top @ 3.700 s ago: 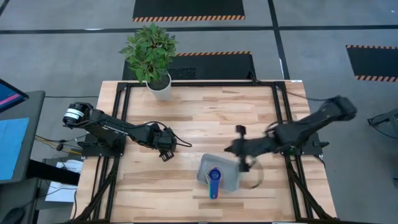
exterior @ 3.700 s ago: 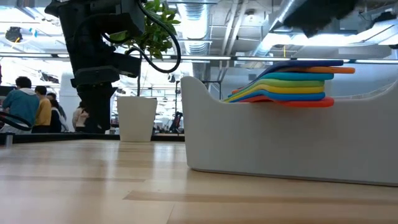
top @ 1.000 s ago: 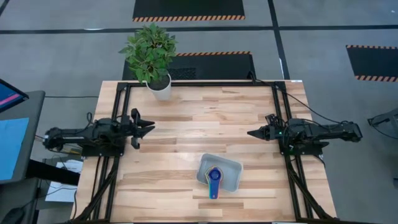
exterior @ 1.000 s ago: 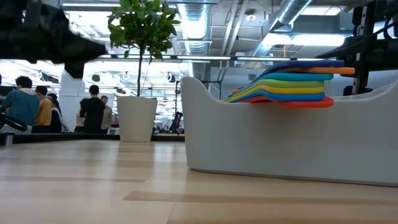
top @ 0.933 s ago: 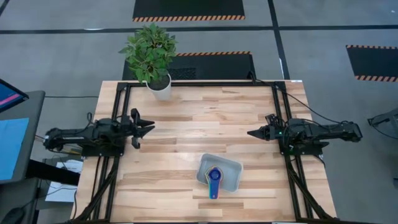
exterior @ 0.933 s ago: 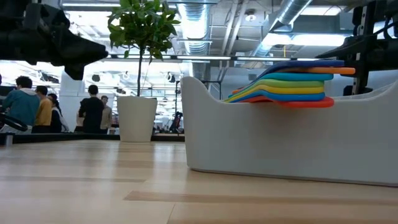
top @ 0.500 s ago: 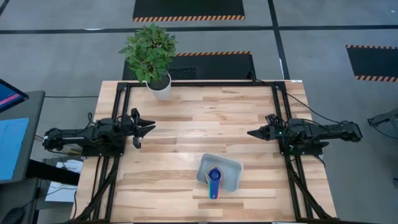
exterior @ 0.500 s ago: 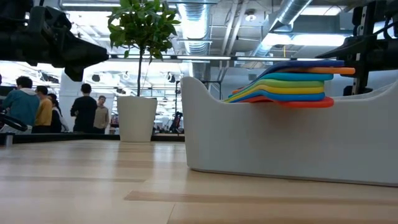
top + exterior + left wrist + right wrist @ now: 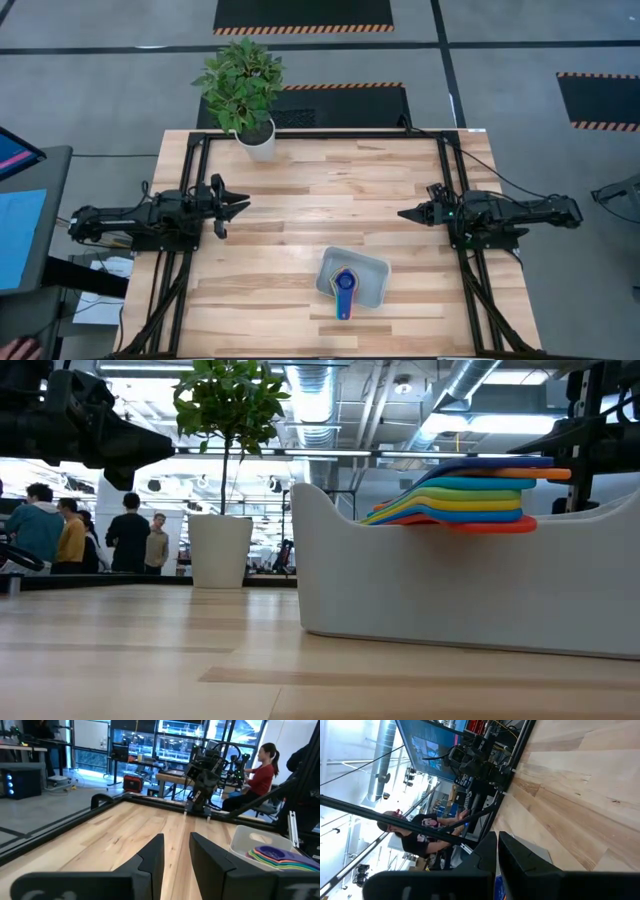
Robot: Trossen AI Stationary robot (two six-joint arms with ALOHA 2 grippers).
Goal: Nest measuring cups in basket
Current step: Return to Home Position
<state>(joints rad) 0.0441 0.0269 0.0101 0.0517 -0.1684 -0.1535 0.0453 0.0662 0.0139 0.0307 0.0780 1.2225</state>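
We see both arms pulled back vs a few sec ago. The left tool (image 9: 238,205) is at 9 o'clock, part open and empty. The right tool (image 9: 403,214) is at 3, closed and empty. We judge the job done. The cups (image 9: 344,284) sit nested in the basket (image 9: 376,266), approx 6 o'clock on the tabletop (image 9: 320,180), dark blue on top, handles fanned over the rim.

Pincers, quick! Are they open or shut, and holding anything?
Left pincer: open a little, holding nothing.
Right pincer: shut, holding nothing.
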